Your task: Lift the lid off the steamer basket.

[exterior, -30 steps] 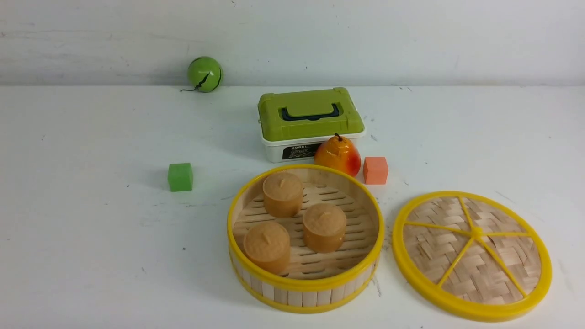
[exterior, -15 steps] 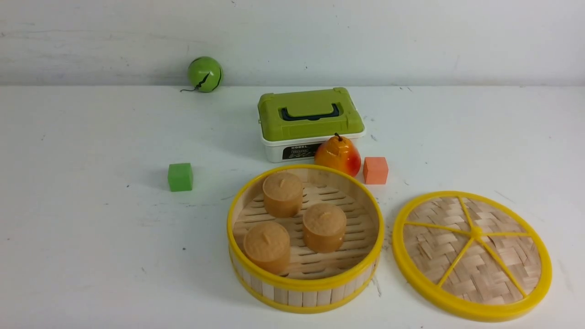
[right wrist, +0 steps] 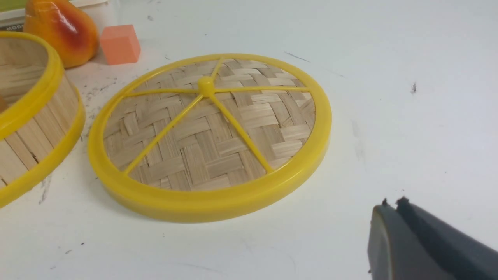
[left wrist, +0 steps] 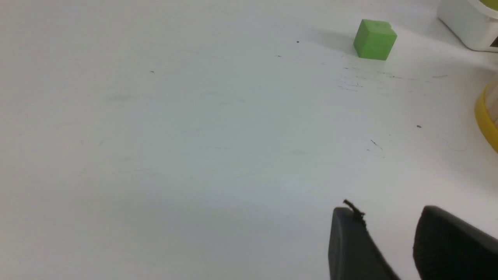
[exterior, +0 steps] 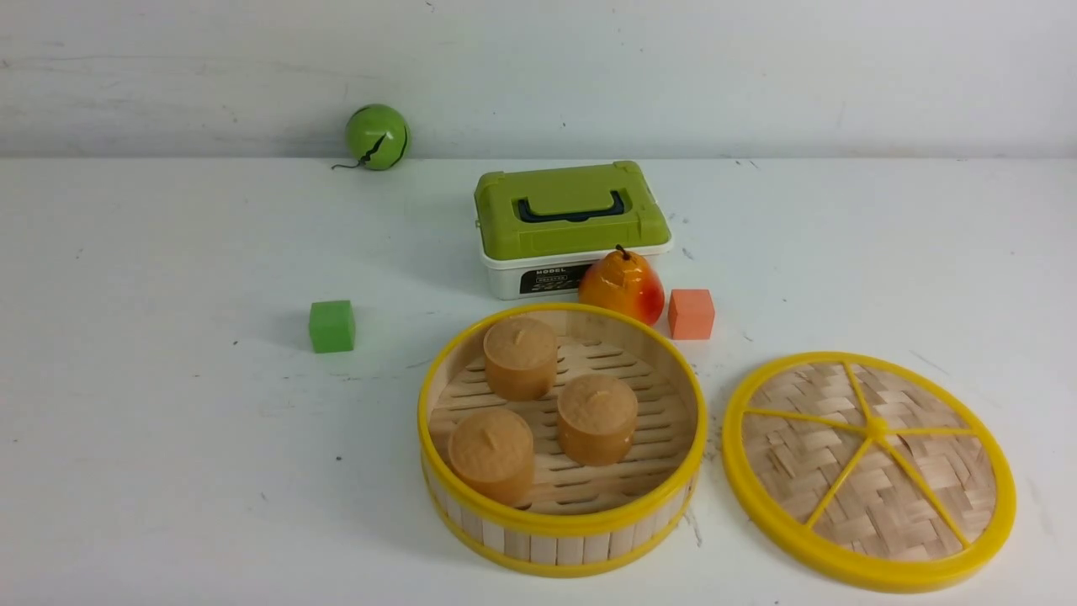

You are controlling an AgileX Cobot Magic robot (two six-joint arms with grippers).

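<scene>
Though near the lid (right wrist: 210, 128), right tool (right wrist: 392, 203) mostly out of frame.

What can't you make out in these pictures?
- White box label: front view, print too small, partly behind the pear.
- Steamer basket: left wrist view, cut off by the frame edge.
- Left pincer and right pincer: only their tips show, at the wrist views' edges; both arms are out of the front view.
</scene>
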